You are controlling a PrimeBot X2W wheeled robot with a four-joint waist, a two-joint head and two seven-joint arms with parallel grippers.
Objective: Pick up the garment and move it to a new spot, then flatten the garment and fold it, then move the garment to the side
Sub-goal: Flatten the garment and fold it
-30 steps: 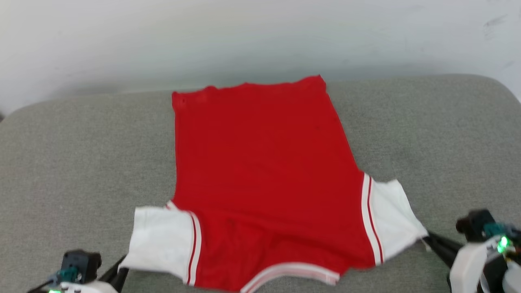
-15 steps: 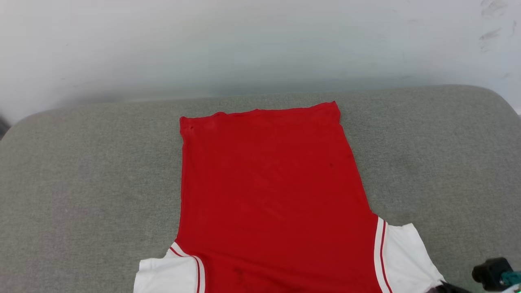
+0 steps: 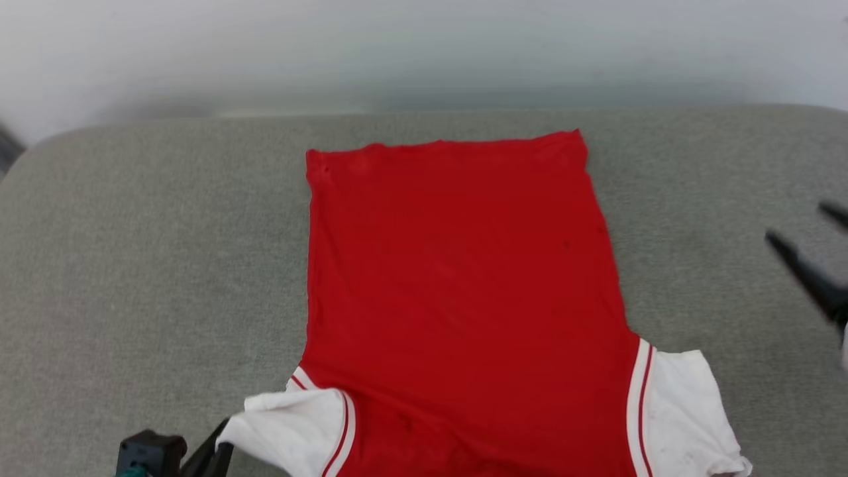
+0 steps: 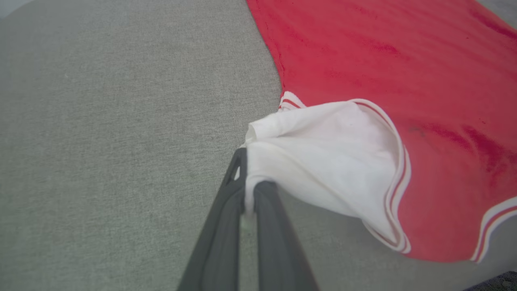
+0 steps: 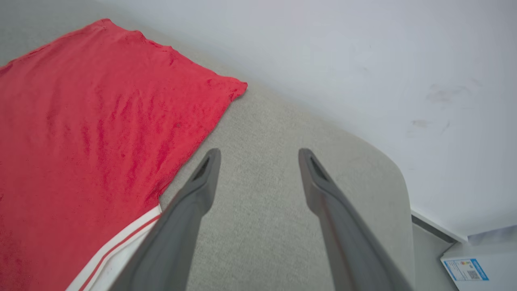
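A red shirt (image 3: 464,285) with white sleeves lies flat on a grey cushion (image 3: 132,265) that stands against a pale wall (image 3: 397,53). The shirt sits in the middle of the cushion. Its straight hem points toward the far edge, by the wall, and its sleeves lie at the near edge. The side facing up is plain red, with no lettering showing. Red and white stripes mark the seam where each sleeve joins the body.

The left hand (image 4: 248,178) is at the near left of the cushion, closed on the outer edge of the left sleeve (image 4: 323,161). White cloth is pinched between its two dark fingers. The sleeve is bunched and raised a little off the cushion there.

The right hand (image 5: 259,152) is open, its fingers spread wide with nothing between them. It hovers over bare cushion toward the right edge, clear of the shirt. The right sleeve (image 3: 682,411) lies flat and untouched near the near edge.

A white box (image 5: 472,262) with a blue label sits beyond the cushion's far right corner.
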